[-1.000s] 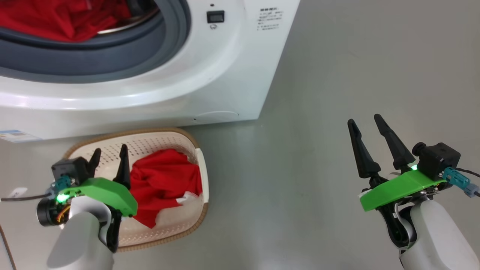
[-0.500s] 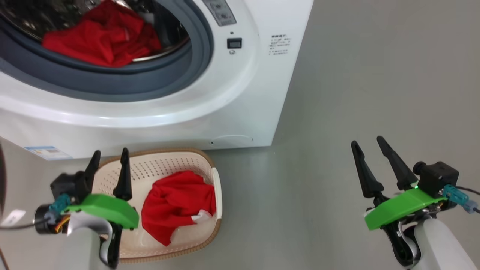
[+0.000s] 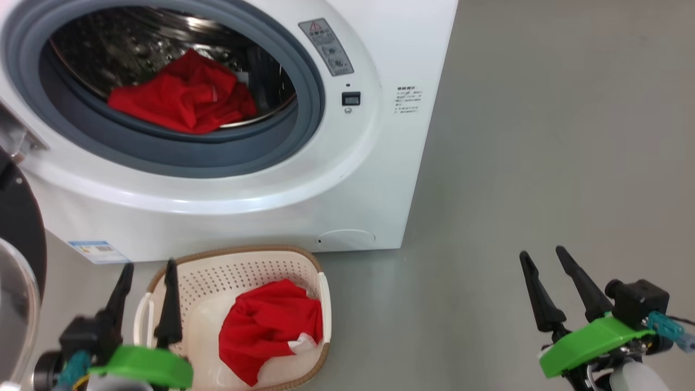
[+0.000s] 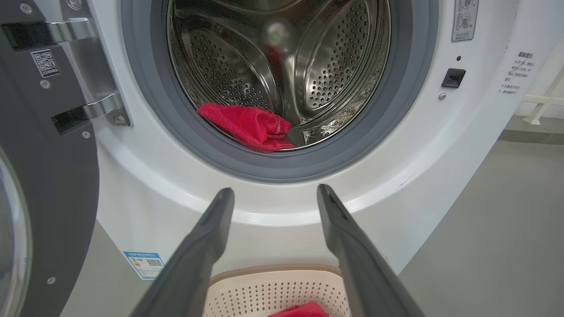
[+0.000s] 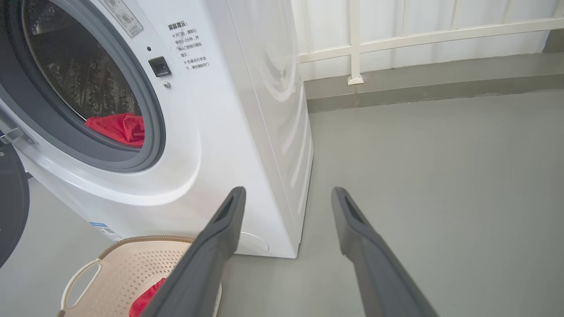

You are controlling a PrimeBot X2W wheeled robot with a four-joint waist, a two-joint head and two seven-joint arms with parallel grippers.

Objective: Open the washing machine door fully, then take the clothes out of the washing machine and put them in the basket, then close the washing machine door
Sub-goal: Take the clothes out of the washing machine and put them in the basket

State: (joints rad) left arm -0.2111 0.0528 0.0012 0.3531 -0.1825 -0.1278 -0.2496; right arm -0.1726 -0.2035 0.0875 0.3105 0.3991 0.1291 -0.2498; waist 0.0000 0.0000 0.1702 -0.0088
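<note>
My left gripper (image 3: 150,264) and right gripper (image 3: 541,251) each have two long, tapering black fingers (image 3: 536,296). At the fingers' base sits a bright green plate (image 3: 594,339), and on its outer side a black camera box (image 3: 638,301) with a teal plug (image 3: 662,324). Behind the plate my forearm (image 3: 632,381) is pale white.

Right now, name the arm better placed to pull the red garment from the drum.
Left. The left pincer, open, points straight at the red garment in the drum, above the basket. The right pincer, also open, aims past the washing machine's corner at bare floor.
</note>
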